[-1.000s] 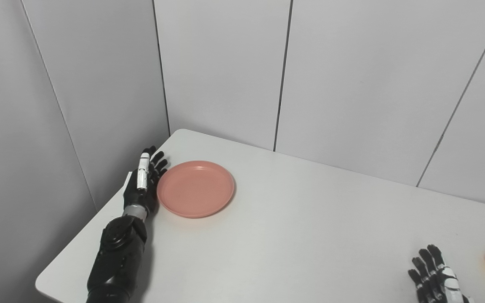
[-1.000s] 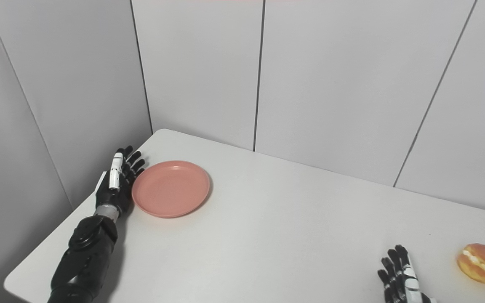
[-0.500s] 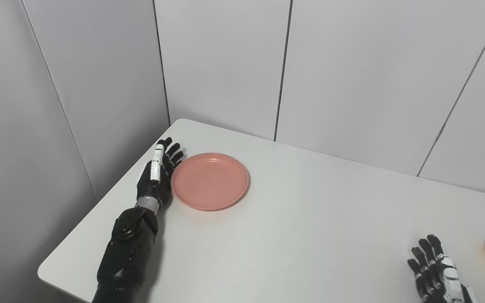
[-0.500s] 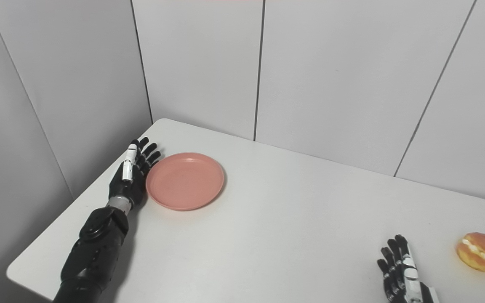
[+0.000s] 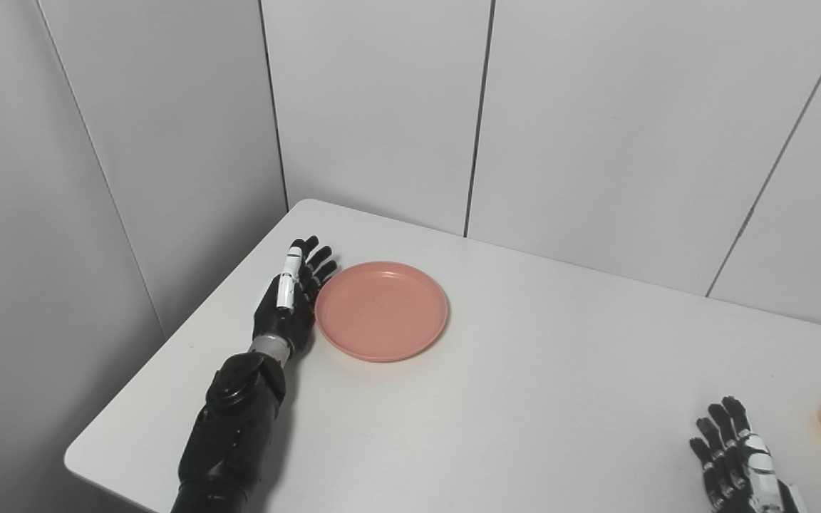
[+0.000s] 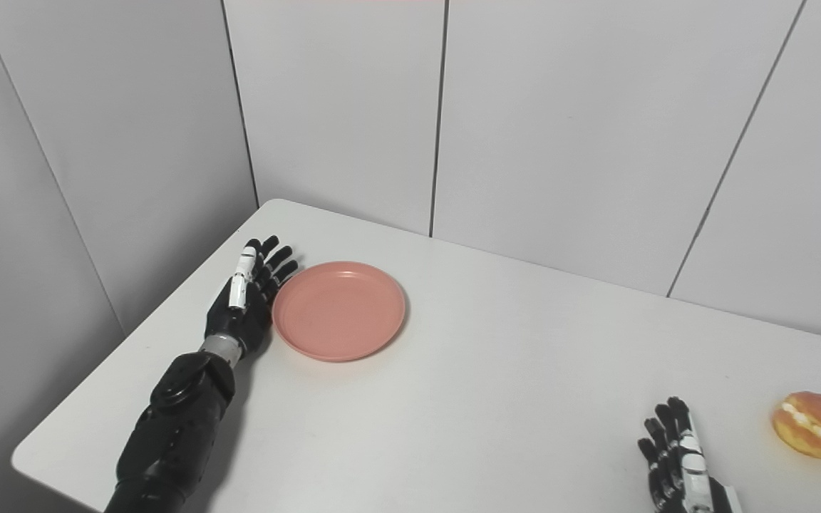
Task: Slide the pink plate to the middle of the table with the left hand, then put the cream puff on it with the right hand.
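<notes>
A round pink plate lies flat on the left part of the white table. My left hand stands on edge against the plate's left rim, open, fingers stretched toward the far wall. A golden cream puff with a white filling line sits near the table's right edge. My right hand rests open at the bottom right, a short way left of the puff and not touching it; its wrist is cut off by the picture's edge.
Grey wall panels close in the table at the back and on the left, meeting at the corner behind the plate. The table's left edge runs just beside my left forearm.
My left hand has pushed the plate to the right across the table. The view shifted between the first two pictures. My right hand and the cream puff have stayed put.
</notes>
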Robot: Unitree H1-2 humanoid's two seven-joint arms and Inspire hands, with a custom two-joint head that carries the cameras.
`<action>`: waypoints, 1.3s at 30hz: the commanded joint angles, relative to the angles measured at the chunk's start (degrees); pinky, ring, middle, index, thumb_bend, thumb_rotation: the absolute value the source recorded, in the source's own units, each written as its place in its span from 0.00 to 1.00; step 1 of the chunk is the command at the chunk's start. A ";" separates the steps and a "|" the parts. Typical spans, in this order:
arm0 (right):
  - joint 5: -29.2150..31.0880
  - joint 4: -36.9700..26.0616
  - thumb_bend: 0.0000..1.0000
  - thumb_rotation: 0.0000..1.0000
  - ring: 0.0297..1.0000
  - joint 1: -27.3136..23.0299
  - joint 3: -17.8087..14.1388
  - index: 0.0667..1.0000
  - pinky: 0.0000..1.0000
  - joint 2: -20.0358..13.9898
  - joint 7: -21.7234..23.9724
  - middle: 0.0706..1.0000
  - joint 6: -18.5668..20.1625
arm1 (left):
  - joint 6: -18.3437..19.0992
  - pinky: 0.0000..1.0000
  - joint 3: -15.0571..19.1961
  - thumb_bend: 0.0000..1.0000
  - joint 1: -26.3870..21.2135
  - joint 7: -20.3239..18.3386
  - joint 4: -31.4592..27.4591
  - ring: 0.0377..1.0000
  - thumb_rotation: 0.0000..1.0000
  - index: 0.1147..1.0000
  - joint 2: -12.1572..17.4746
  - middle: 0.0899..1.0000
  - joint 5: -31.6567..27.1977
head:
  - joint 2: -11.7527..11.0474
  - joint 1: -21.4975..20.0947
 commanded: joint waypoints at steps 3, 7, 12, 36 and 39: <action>-0.16 0.52 0.23 1.00 1.00 1.58 0.16 1.00 1.00 0.27 -0.46 1.00 3.05 | 3.25 1.00 -1.26 0.38 0.09 0.07 -0.41 0.97 1.00 0.98 -1.71 0.97 -0.10 | 0.33 -0.33; -0.43 0.39 0.23 1.00 1.00 1.61 0.23 1.00 1.00 0.29 -0.57 1.00 2.93 | 3.44 1.00 -2.37 0.37 0.07 0.27 -0.69 0.96 1.00 0.96 -2.71 0.96 0.72 | 0.58 -0.75; -0.16 0.63 0.24 1.00 1.00 1.52 0.28 1.00 1.00 0.44 -0.43 1.00 2.61 | 4.04 1.00 -4.43 0.36 0.12 -0.54 -0.63 0.97 1.00 0.97 -3.35 0.97 0.91 | 0.83 -1.61; -0.63 -0.81 0.27 1.00 1.00 1.67 0.84 1.00 1.00 1.33 -1.68 1.00 3.67 | 4.30 0.90 -11.12 0.40 1.85 -4.31 -1.74 0.90 1.00 0.91 -7.65 0.91 2.28 | 2.71 -5.87; -0.66 -1.26 0.27 1.00 1.00 1.74 0.99 1.00 1.00 1.34 -1.77 1.00 3.97 | 4.95 0.89 -11.61 0.40 2.30 -4.00 -3.25 0.89 1.00 0.90 -8.25 0.90 2.36 | 3.05 -6.24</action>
